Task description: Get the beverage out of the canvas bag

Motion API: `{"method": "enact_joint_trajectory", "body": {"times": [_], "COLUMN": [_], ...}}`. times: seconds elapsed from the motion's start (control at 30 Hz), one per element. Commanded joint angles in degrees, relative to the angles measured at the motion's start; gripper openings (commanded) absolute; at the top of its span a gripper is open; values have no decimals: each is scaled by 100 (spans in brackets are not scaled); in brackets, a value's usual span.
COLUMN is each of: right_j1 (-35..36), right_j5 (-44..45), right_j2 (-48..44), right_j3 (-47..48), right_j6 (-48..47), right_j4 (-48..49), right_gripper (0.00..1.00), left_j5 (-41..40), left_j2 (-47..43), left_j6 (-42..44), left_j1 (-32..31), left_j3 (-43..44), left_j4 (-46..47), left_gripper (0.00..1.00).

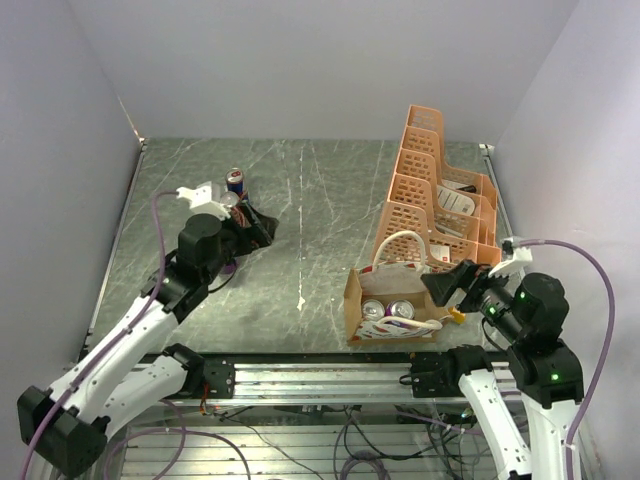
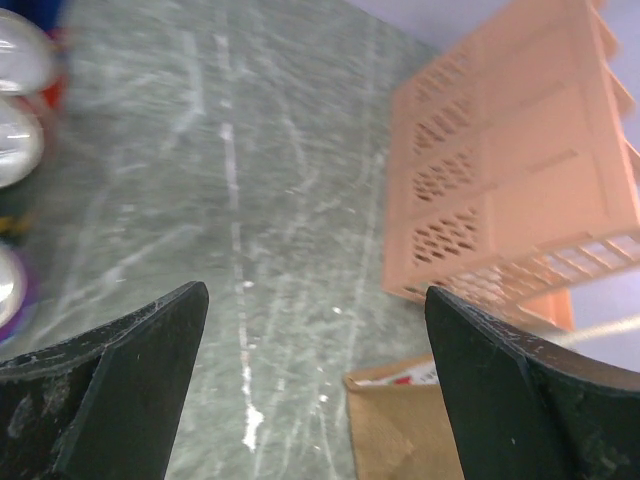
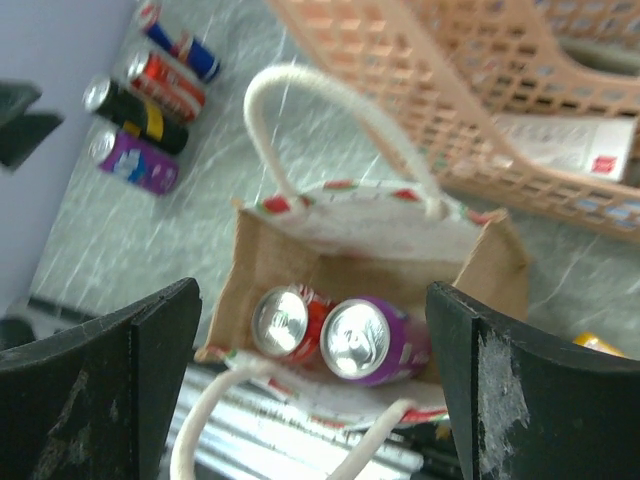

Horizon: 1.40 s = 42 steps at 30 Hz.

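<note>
The canvas bag (image 1: 352, 300) stands open near the front edge, white handles up. In the right wrist view the bag (image 3: 380, 270) holds a red can (image 3: 285, 320) and a purple can (image 3: 365, 340), tops showing; the top view shows both cans (image 1: 387, 309) too. My right gripper (image 1: 436, 288) is open and empty, hovering just right of the bag's mouth; in its wrist view the right gripper (image 3: 315, 380) frames both cans. My left gripper (image 1: 266, 228) is open and empty at the back left; in its wrist view the left gripper (image 2: 315, 390) faces the bag's corner (image 2: 400, 430).
An orange lattice rack (image 1: 430, 185) holding papers stands behind the bag, also seen from the left wrist (image 2: 520, 170). Several cans (image 3: 150, 100) stand at the back left by the left gripper, some partly showing in the top view (image 1: 235, 182). A small yellow item (image 1: 456, 315) lies right of the bag.
</note>
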Motion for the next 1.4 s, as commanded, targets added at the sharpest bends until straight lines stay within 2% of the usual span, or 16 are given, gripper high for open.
{"method": "enact_joint_trajectory", "body": {"times": [0.0, 0.1, 0.27, 0.43, 0.53, 0.67, 0.77, 0.87, 0.97, 1.17, 1.37], "right_j1": [-6, -15, -6, -6, -11, -6, -10, -10, -9, -7, -8], "right_j5": [-1202, -1327, -1290, -1363, -1415, -1303, -1189, -1119, -1190, -1038, -760], "right_j2": [169, 135, -260, -446, -482, -594, -680, -783, -937, -1034, -1184], "right_j3": [150, -31, -299, -859, -1097, -1225, -1372, -1401, -1371, -1194, -1228], "right_j6": [-444, -468, -384, -236, -258, -136, -64, -16, -51, -72, 154], "right_j4": [-925, -1396, -1900, -2057, -2147, -2261, -2356, -2379, -2391, -2524, -2874], "right_gripper": [92, 85, 78, 71, 66, 66, 65, 62, 53, 53, 55], "left_j5": [1872, 2075, 1513, 1417, 1326, 1076, 472, 43, -75, -97, -227], "left_j2": [533, 951, 1830, 2778, 3310, 4061, 4580, 4981, 5215, 5173, 5328], "left_j6": [118, 199, 784, 1159, 1476, 2043, 2401, 2636, 2604, 2446, 2400], "left_j1": [-59, -623, -2077, -2958, -3384, -3929, -4342, -4577, -4646, -4667, -4675], "left_j3": [165, 268, 816, 1290, 1693, 2305, 2789, 3089, 3154, 2910, 2971], "left_j4": [1186, 1609, 1852, 2216, 2143, 1785, 1360, 1073, 979, 1199, 942], "left_gripper": [100, 100, 98, 98, 97, 96, 95, 94, 93, 93, 95]}}
